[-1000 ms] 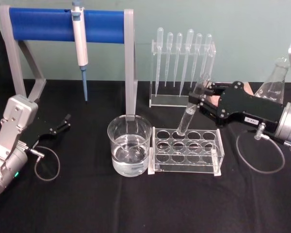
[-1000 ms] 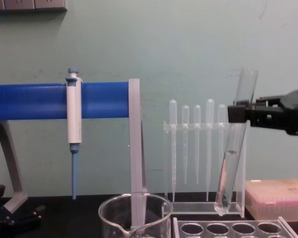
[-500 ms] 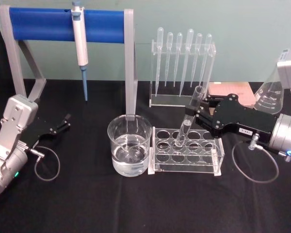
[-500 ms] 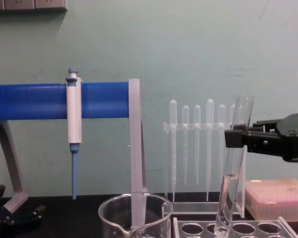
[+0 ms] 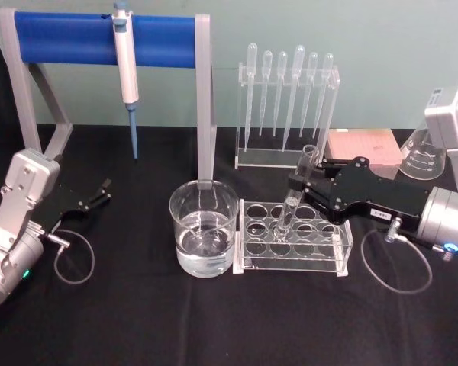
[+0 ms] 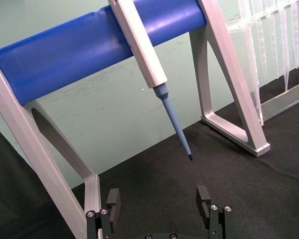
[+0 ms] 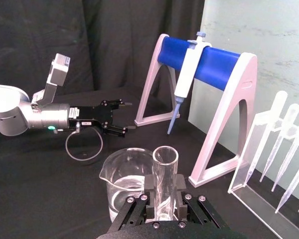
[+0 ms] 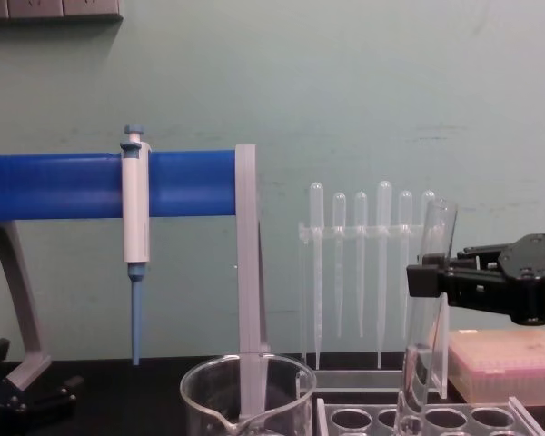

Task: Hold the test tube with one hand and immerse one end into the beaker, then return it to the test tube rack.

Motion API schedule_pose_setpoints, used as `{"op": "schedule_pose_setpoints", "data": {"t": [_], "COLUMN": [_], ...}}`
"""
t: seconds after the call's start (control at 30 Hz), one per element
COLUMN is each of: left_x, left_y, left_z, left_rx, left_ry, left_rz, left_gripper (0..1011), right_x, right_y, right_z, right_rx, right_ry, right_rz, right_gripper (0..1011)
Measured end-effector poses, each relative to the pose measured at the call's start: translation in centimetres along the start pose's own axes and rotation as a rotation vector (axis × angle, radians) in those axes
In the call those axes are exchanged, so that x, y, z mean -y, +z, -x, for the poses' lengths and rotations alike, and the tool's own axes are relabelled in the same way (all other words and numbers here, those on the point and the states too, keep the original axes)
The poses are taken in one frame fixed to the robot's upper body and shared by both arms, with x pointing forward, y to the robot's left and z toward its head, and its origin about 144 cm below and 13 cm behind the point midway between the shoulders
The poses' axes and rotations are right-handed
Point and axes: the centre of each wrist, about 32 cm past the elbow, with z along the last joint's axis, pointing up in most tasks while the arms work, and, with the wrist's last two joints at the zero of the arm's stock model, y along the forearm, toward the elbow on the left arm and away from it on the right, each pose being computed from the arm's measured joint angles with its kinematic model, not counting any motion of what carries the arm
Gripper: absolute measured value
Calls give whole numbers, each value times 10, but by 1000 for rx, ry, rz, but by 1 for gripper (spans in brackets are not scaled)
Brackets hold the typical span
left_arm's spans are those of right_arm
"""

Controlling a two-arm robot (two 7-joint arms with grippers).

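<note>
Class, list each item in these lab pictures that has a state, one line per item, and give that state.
Test tube: tilted, gripped by the right end effector, lower end in a rack hole.
Right end effector: shut on the test tube.
Left end effector: open, empty, low at the table's left.
Beaker: upright, partly filled with clear liquid.
Rack: on the table, beside the beaker.
Pipettor: hanging on the blue stand.
Pipettes: hanging tips down in their holder.

Clear glass test tube (image 5: 296, 197) and beaker (image 5: 204, 229); black right gripper (image 5: 300, 183); blue-barred grey stand (image 5: 107, 40); black tablecloth (image 5: 137, 320).
</note>
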Motion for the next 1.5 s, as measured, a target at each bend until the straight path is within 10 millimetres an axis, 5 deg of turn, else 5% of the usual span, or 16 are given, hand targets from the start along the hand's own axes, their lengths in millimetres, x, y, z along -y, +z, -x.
{"op": "schedule_pose_setpoints", "data": {"t": [1.37, 1.5], "left_x": [0, 0], "left_y": [0, 0], "left_z": [0, 0], "left_rx": [0, 0], "left_ry": [0, 0], "left_rz": [0, 0], "left_gripper": [1000, 1000], "right_x": [-13, -13], "right_y": [-27, -26], "right_z": [0, 0], "right_rx": [-15, -15], "right_ry": [-10, -10], "right_rz": [67, 66], "right_gripper": [241, 314]}}
